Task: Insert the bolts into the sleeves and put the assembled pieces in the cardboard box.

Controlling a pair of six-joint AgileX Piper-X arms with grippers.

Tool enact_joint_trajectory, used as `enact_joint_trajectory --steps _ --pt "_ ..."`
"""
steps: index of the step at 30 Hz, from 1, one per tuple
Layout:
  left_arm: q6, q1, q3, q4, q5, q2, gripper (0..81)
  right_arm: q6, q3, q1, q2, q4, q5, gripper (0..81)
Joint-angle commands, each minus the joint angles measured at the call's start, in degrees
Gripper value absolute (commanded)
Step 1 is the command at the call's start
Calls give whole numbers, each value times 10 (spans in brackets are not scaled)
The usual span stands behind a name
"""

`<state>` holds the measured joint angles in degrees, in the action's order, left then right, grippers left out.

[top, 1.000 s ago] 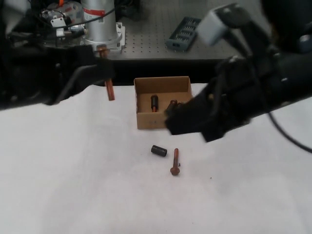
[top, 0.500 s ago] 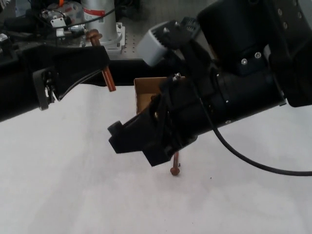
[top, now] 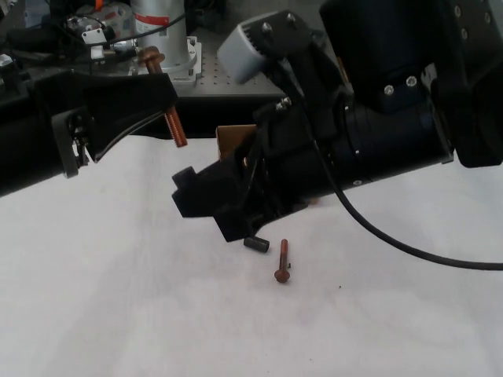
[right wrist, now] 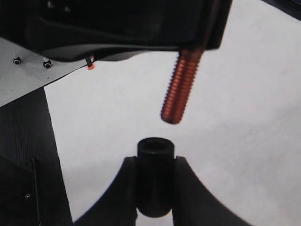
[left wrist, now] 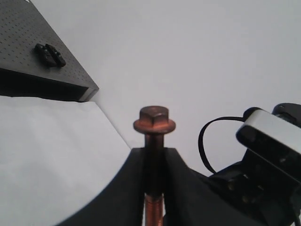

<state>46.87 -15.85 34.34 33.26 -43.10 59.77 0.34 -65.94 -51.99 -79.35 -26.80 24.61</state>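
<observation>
High view: white sheet (top: pixel 118 314) covers the bench, with a grey perforated board (top: pixel 236 75) behind it. Right arm (top: pixel 377 141), black and bulky, lies across the middle from the right side. It hides most of the cardboard box (top: pixel 229 138); one corner of the box wall shows near the sheet's far edge. Left arm (top: pixel 39 141) comes in from the left, raised above the sheet.

Left gripper (left wrist: pixel 154 162): fingers closed tight on the shank of the held bolt (left wrist: pixel 154 123), gripping just under the flanged hex head. The bolt is copper-coloured, head up and threaded end down, slightly tilted in the high view, well above the sheet and left of the box.

Right gripper (right wrist: pixel 155 162): fingers clamped on either side of the held sleeve (right wrist: pixel 155 183), a short black tube. Its bore faces the thread of the held bolt. The thread tip sits near the sleeve mouth, a little off to one side, with a gap between them; not entered.

On the sheet in front of the box:
- Loose bolt (top: pixel 283 259) lies flat, head toward the near edge.
- Loose sleeve (top: pixel 256 244) lies on its side just beside the loose bolt, apart from it, under the edge of the right arm.
</observation>
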Motion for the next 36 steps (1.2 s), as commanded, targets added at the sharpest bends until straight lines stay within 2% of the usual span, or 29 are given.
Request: enact_joint_trajectory --steps 1,5,23,36 --pt "7 2 2 9 -9 -7 53 1 -1 -1 2 16 -2 29" --pt "4 2 2 6 -9 -7 53 1 -1 -1 2 16 -21 29" --pt "-10 2 2 -32 -9 -7 53 1 -1 -1 4 24 -22 29" --pt "-10 2 2 -32 -9 -7 53 6 -2 -1 4 45 -48 29"
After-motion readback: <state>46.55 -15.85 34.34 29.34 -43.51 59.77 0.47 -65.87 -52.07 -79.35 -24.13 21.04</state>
